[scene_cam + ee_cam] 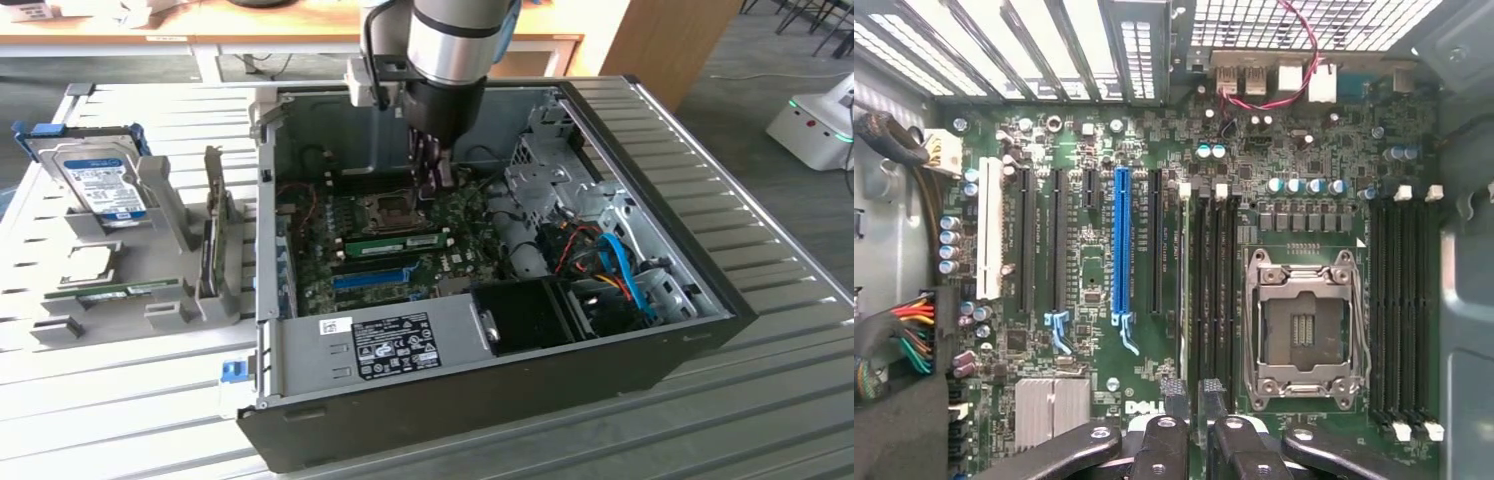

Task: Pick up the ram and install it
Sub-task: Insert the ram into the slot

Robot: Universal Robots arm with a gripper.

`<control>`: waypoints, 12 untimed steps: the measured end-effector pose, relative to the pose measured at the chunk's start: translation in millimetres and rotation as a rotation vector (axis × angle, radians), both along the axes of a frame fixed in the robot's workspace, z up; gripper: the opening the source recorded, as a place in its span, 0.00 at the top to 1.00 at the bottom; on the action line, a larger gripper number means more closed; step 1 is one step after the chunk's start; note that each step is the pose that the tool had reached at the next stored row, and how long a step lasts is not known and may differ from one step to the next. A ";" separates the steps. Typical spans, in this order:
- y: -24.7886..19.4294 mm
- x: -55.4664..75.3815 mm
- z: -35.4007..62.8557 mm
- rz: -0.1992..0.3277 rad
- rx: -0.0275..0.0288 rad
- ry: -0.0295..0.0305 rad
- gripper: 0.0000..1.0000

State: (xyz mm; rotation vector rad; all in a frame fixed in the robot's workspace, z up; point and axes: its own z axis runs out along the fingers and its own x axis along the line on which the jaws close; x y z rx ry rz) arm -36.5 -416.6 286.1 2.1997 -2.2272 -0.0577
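The ram (394, 243), a long green stick with a pale label, stands on edge in a motherboard slot inside the open computer case (694, 330). In the wrist view the ram (1184, 285) is a thin pale line in the black slots beside the CPU socket (1304, 330). My gripper (437, 182) hangs straight down over the board, a little above the stick. Seen from the wrist, the gripper (1191, 398) has its dark fingertips (1172, 392) apart, astride the line of the stick, with nothing clamped between them.
A blue slot (1121, 245) and a white slot (989, 240) run beside the ram slots. To the exterior view's left, a grey holder (160, 230) carries a hard drive (107, 180) and another green stick (127, 292). Cables and a fan (534, 315) crowd the case's near corner.
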 end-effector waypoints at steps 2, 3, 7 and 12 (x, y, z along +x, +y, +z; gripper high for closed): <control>0.0 0.0 2.5 0.000 0.0000 -0.0001 0.81; 0.0 0.0 3.8 0.000 0.0000 0.0000 0.81; 0.0 0.0 9.4 0.000 -0.0001 0.0000 0.81; 0.0 0.0 15.9 0.000 0.0000 0.0000 0.81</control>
